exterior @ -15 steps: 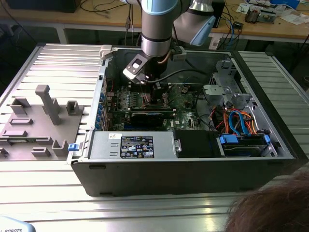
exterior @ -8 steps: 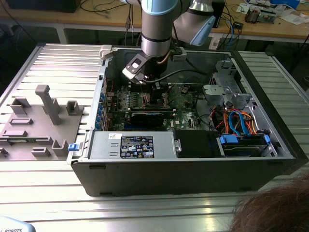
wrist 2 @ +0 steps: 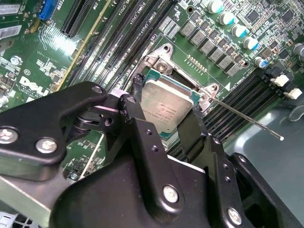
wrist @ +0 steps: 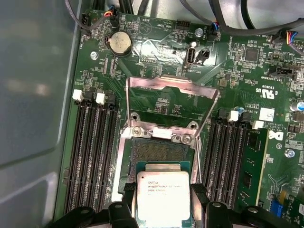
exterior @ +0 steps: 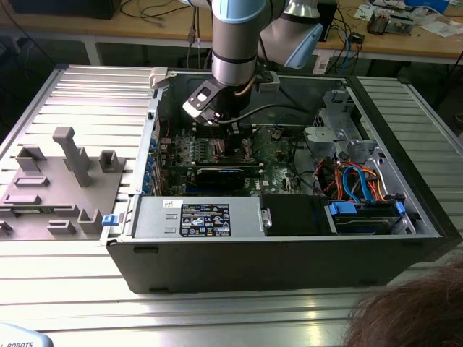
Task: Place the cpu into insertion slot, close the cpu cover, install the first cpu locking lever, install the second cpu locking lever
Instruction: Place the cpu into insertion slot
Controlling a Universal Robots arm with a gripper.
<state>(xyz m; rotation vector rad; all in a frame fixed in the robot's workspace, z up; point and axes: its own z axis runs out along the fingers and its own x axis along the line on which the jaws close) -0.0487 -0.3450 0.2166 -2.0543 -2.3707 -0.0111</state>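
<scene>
One small flat square chip with a silver-grey metal top, the cpu, is gripped by two of its sides in the black gripper, which is closed on it. In both wrist views the chip is seen close over the insertion slot, a small square socket with a dark middle and a shiny metal rim. Whether they touch cannot be told.

The cpu cover, a thin silvery metal frame with a cut-out middle, is tipped up and open, so the socket is left bare. A thin metal locking lever is swung out to one side. Long black memory slots are set on both sides, on the green circuit board.

For this step to be done well, the chip should likely be kept flat, lined up square with the socket, and set down softly, never pushed. The socket could be hurt by a crooked drop.
</scene>
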